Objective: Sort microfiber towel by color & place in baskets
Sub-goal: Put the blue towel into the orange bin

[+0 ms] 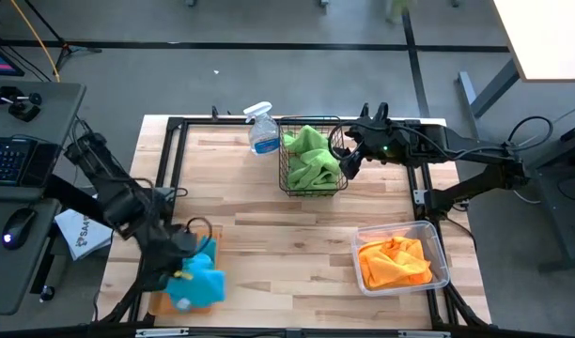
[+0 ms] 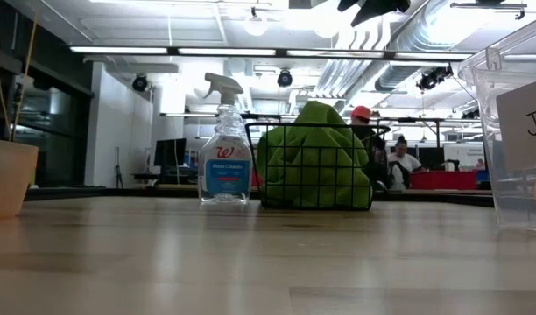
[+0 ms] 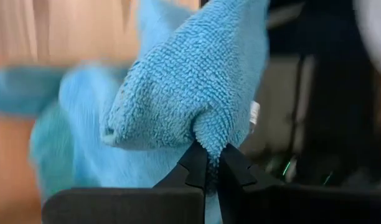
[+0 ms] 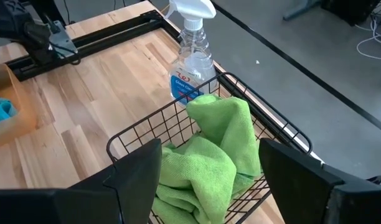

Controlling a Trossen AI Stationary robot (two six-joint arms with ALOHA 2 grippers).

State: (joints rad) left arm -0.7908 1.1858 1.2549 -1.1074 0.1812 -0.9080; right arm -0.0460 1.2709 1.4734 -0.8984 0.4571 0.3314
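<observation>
- We start with the turquoise blue microfiber towel (image 3: 190, 93): in the left wrist view it hangs pinched by a fold between the two dark fingers of the left gripper (image 3: 208, 167), which are clamped tight on the cloth.
- From above, that left gripper (image 1: 179, 255) sits at the near left corner of the table, over the flat orange-brown rectangular tray (image 1: 158, 302), where blue cloth (image 1: 195, 282) lies bunched. We cannot tell whether this is one towel or several.
- We judge the blue towel is being set down into the tray and not yet released.
- The lime green microfiber towels (image 1: 311, 155) are heaped in the black wire mesh square basket (image 1: 286, 180) at the far middle of the table, rising above its rim.
- The right gripper (image 1: 349, 158) hovers just beside that basket's right edge, its fingers spread wide with nothing between them.
- The bright orange microfiber towels (image 1: 394, 260) lie crumpled in the clear plastic rectangular bin (image 1: 438, 246) at the near right.
- We see no loose towel on the bare wooden table (image 1: 269, 235), so sorting looks nearly finished: what remains is letting go of the blue one.
- The clear spray bottle with a blue label (image 1: 262, 131) stands just beside the wire basket, on its left.
</observation>
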